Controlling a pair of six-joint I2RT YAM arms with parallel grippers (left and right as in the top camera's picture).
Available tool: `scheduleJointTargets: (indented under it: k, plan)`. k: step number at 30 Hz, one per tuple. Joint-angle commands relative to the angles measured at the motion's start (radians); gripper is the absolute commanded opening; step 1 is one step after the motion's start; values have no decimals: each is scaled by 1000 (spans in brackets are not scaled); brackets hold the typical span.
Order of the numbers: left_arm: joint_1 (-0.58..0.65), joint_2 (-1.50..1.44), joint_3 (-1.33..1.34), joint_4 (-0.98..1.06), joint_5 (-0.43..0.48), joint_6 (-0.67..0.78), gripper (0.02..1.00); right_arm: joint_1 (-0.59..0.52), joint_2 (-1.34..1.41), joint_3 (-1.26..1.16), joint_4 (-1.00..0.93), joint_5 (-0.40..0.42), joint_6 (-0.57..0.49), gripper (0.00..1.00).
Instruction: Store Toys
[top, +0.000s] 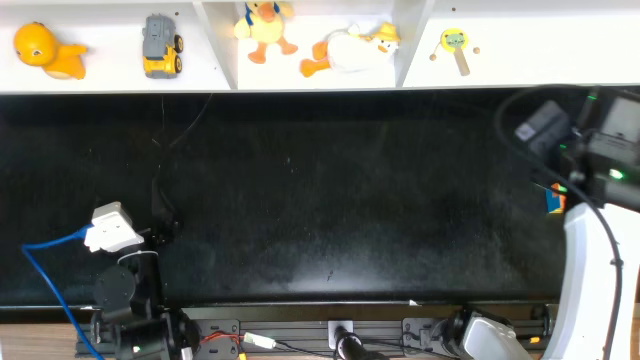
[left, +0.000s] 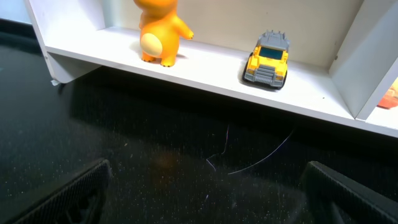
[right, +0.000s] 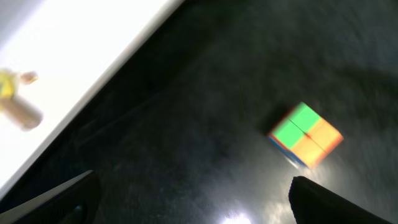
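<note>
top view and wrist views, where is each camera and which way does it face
Top view: fixed overhead, looking down on black table and white shelf; left arm and right arm at the bottom corners.
Left wrist view: on the left arm, facing the shelf's orange toy and yellow truck; left gripper open.
Right wrist view: on the right arm, looking down at the cube; right gripper open.
Shared: top and left wrist show the toy and truck; top and right wrist, the cube.

Shelf (top: 300, 90) along table's (top: 350, 200) far edge: figure (top: 45, 50) left of toy truck (top: 161, 46) in left compartment, standing plush duck (top: 264, 28) left of lying plush duck (top: 352, 50) in middle, rattle (top: 456, 46) in right; cube (right: 306, 135) on table, far right
</note>
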Motion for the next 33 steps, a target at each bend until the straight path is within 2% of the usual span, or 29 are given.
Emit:
scheduleJointTargets:
  k: [1,3,9,13,21,27,33]
  plan:
    - [6,-11,-1,-3,3,3,998,-74,-3,1,-23,-81,84,996]
    - [6,-11,-1,-3,3,3,998,-94,4,0,-33,-63,90,993]
    - [6,-11,-1,-3,3,3,998,-151,93,0,-58,-20,204,996]
    - [6,-11,-1,-3,3,3,998,-164,179,0,-60,18,207,996]
    - [6,-11,-1,-3,3,3,998,-173,306,0,-90,22,223,998]
    - [6,-11,-1,-3,2,3,996,-208,329,0,-119,66,240,998]
    - [6,-11,-1,-3,3,3,998,-277,332,0,-95,71,192,996]
